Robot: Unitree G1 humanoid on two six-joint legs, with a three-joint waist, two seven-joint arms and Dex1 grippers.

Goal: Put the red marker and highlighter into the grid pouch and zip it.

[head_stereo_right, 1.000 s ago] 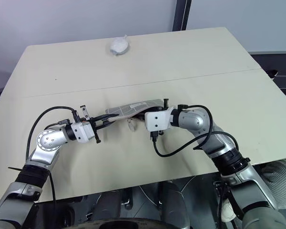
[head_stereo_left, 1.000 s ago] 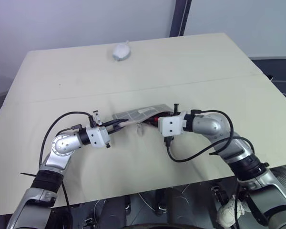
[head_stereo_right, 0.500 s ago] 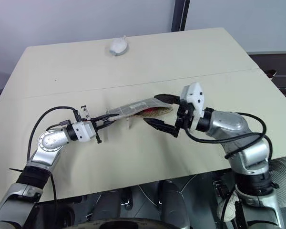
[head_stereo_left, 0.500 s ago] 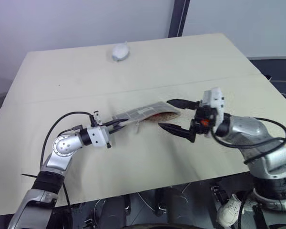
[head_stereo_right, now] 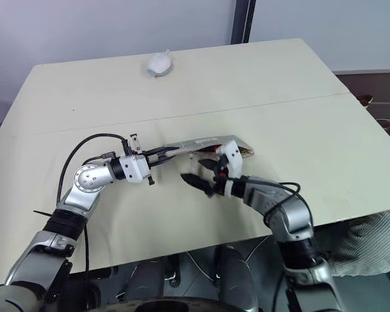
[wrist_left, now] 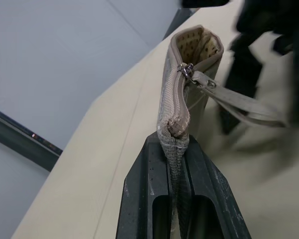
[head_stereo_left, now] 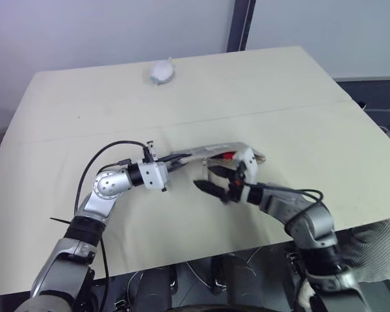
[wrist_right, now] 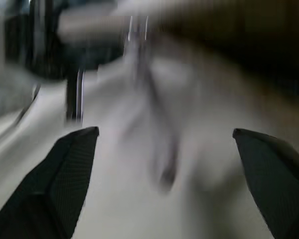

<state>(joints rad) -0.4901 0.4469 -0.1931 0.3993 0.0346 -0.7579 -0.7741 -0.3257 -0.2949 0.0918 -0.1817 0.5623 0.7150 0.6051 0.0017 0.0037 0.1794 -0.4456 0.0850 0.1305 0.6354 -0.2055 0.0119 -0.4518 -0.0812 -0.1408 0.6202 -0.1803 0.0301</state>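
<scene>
The grid pouch (head_stereo_left: 211, 154) is held off the counter (head_stereo_left: 299, 91), near its middle, one zipper-edge corner pinched tight in the closed left tool (wrist_left: 175, 164). Its far end gapes open, showing a dotted beige lining, and the zipper pull tab (wrist_left: 239, 102) hangs loose from the slider. Something red (head_stereo_left: 229, 155) shows at the pouch mouth. The right tool (head_stereo_left: 212, 178) hovers just beside the pouch with its fingers spread wide, gripping nothing. A small white crumpled object (head_stereo_left: 161, 71) lies well beyond the pouch.
</scene>
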